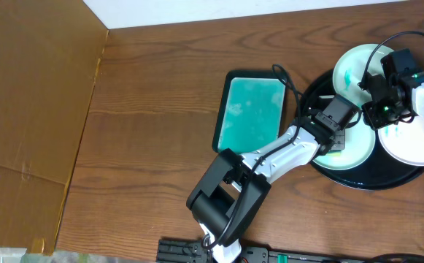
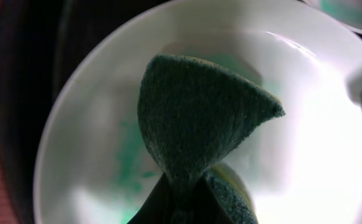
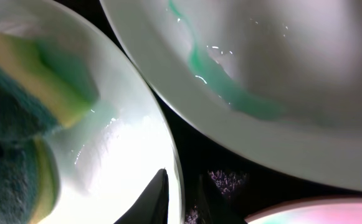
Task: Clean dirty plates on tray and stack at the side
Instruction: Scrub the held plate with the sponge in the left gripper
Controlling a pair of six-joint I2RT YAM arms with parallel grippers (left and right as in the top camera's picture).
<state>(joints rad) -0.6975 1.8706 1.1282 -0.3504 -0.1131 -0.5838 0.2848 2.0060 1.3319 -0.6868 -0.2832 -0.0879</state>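
The round black tray (image 1: 372,183) holds three plates. My left gripper (image 1: 336,142) is shut on a green-and-yellow sponge (image 2: 199,118) and presses it into the near aqua plate (image 1: 357,153), which has a teal smear (image 2: 131,162). My right gripper (image 1: 378,117) is open astride that plate's rim (image 3: 177,180), one finger inside and one outside. The sponge also shows in the right wrist view (image 3: 50,87). A second aqua plate (image 1: 350,69) at the back carries a teal smear (image 3: 230,87). The white plate (image 1: 423,135) sits at the right.
A rectangular black-rimmed teal tray (image 1: 252,109) lies just left of the round tray. A brown cardboard sheet (image 1: 29,95) covers the table's left side. The two arms are close together over the tray.
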